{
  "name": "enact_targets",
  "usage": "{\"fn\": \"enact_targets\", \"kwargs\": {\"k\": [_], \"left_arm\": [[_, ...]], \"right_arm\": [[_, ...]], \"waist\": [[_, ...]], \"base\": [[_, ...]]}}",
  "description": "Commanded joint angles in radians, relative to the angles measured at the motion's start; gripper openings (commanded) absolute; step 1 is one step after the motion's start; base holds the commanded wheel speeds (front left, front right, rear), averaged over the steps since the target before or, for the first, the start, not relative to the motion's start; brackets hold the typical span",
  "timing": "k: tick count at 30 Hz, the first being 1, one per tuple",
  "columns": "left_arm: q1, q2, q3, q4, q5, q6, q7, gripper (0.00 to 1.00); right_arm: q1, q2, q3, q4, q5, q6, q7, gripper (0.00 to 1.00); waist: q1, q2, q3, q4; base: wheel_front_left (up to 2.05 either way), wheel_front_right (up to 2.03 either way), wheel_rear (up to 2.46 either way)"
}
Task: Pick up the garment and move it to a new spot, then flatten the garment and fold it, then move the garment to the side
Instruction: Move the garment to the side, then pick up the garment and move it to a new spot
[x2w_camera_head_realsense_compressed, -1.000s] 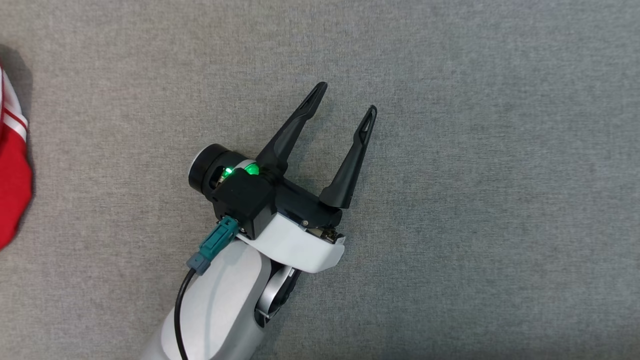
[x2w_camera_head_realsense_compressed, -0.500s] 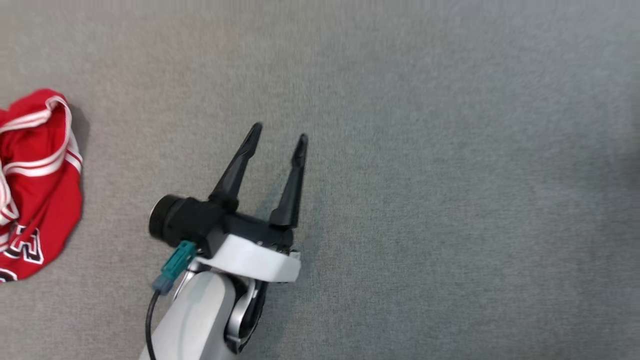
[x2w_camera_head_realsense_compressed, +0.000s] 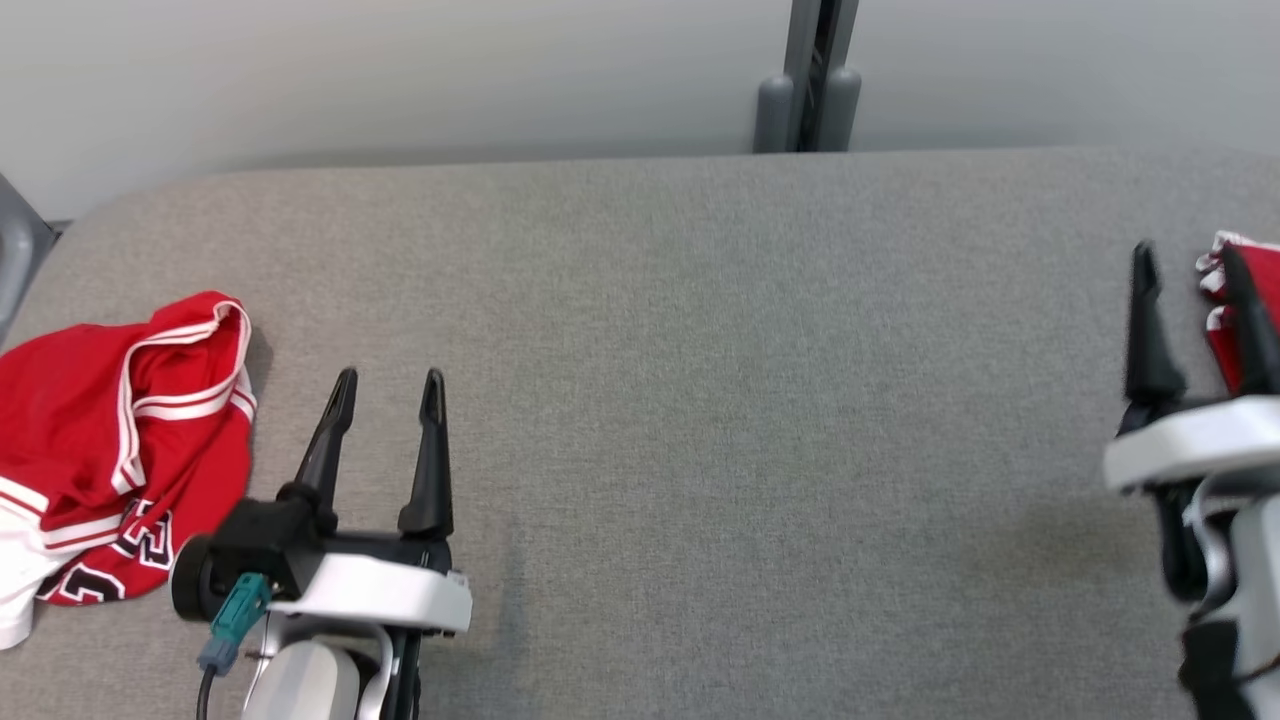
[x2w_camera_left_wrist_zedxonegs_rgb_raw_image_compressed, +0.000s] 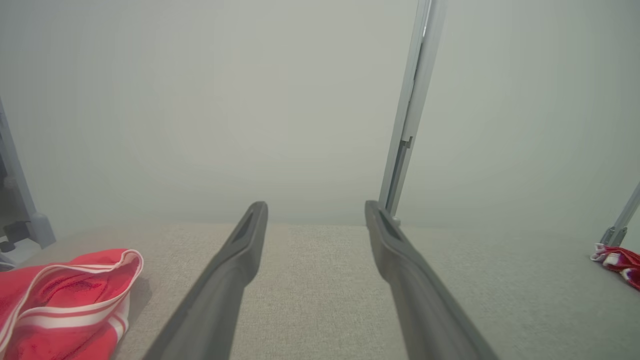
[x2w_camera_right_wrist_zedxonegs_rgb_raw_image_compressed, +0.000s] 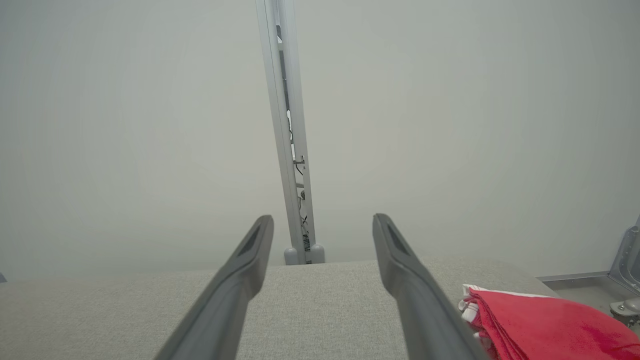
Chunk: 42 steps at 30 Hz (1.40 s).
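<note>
Two red garments with white trim lie on one grey padded surface (x2w_camera_head_realsense_compressed: 700, 350): one crumpled jersey (x2w_camera_head_realsense_compressed: 120, 440) at the left edge of the head view and one second garment (x2w_camera_head_realsense_compressed: 1222, 350) at the right edge. Two grippers show, the left gripper (x2w_camera_head_realsense_compressed: 388, 378) at lower left and the right gripper (x2w_camera_head_realsense_compressed: 1187, 255) at lower right, each with two dark fingers (x2w_camera_head_realsense_compressed: 431, 460), four in all. One grey upright post (x2w_camera_head_realsense_compressed: 818, 75) stands at top centre, and one teal plug (x2w_camera_head_realsense_compressed: 232, 620) sits at the lower left.
</note>
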<state>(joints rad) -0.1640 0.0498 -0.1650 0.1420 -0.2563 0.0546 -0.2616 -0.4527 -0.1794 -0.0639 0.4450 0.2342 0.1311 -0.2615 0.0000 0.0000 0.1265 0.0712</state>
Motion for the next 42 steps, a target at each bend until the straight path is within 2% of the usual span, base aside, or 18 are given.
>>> {"fn": "enact_targets", "kwargs": {"k": [1, 8, 13, 17, 20, 42], "left_arm": [[0.029, 0.003, 0.017, 0.003, -0.003, -0.006, -0.004, 1.0], [0.098, 0.002, 0.018, 0.0, -0.038, -0.012, -0.004, 1.0], [0.135, 0.003, 0.007, 0.011, -0.022, -0.022, -0.004, 1.0], [0.152, 0.003, 0.0, 0.011, -0.046, -0.006, -0.004, 1.0], [0.153, 0.003, -0.001, 0.006, -0.057, 0.009, -0.004, 1.0], [0.157, 0.003, -0.019, 0.004, -0.042, 0.001, -0.004, 1.0]], "right_arm": [[0.067, 0.042, -0.015, -0.055, -0.015, -0.001, -0.005, 1.0], [0.219, 0.113, -0.037, -0.182, -0.042, -0.001, -0.005, 1.0], [0.3, 0.126, -0.024, -0.22, -0.068, -0.001, -0.005, 1.0], [0.336, 0.126, 0.007, -0.223, -0.073, -0.001, -0.005, 1.0], [0.349, 0.126, 0.017, -0.225, -0.063, -0.001, -0.005, 1.0], [0.352, 0.126, 0.027, -0.208, -0.032, -0.001, -0.005, 1.0]], "waist": [[0.0, 0.0, -0.036, 0.014], [0.0, 0.0, -0.067, 0.03], [0.0, 0.0, -0.082, 0.044], [0.0, 0.0, -0.091, 0.053], [0.0, 0.0, -0.095, 0.056], [0.0, 0.0, -0.1, 0.049]], "base": [[0.0, 0.0, 0.0], [0.0, 0.0, 0.0], [0.0, 0.0, 0.0], [0.0, 0.0, 0.0], [0.0, 0.0, 0.0], [0.0, 0.0, 0.0]]}}
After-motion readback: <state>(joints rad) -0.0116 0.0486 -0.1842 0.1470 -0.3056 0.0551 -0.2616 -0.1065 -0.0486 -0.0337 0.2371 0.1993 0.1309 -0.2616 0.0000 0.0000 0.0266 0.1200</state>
